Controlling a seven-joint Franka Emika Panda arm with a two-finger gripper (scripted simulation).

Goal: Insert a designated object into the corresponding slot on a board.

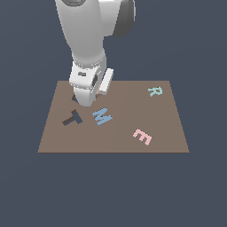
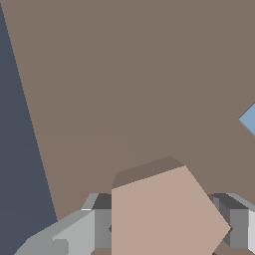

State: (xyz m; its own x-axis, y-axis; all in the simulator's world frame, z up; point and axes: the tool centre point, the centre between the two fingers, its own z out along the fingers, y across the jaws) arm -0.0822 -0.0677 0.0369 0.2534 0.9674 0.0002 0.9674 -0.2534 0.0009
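Observation:
The brown board (image 1: 133, 111) lies flat, with a dark T-shaped hole (image 1: 72, 118) near the exterior view's left. My gripper (image 1: 86, 101) is low over the board just behind that hole. In the wrist view my gripper (image 2: 167, 231) is shut on the tan pentagon block (image 2: 164, 211), with grey fingers (image 2: 99, 229) against two of its sides. A darker brown strip (image 2: 144, 172) edges the block. Only a dark sliver of the pentagon slot (image 1: 74, 98) shows beside the gripper; the rest is hidden. I cannot tell whether the block is touching the board.
A blue M (image 1: 102, 116) lies just to the exterior view's right of the T hole, and its corner shows in the wrist view (image 2: 249, 119). A pink E (image 1: 142, 137) and a pale green R (image 1: 154, 91) lie further right. The board's edge meets dark floor (image 2: 20, 149).

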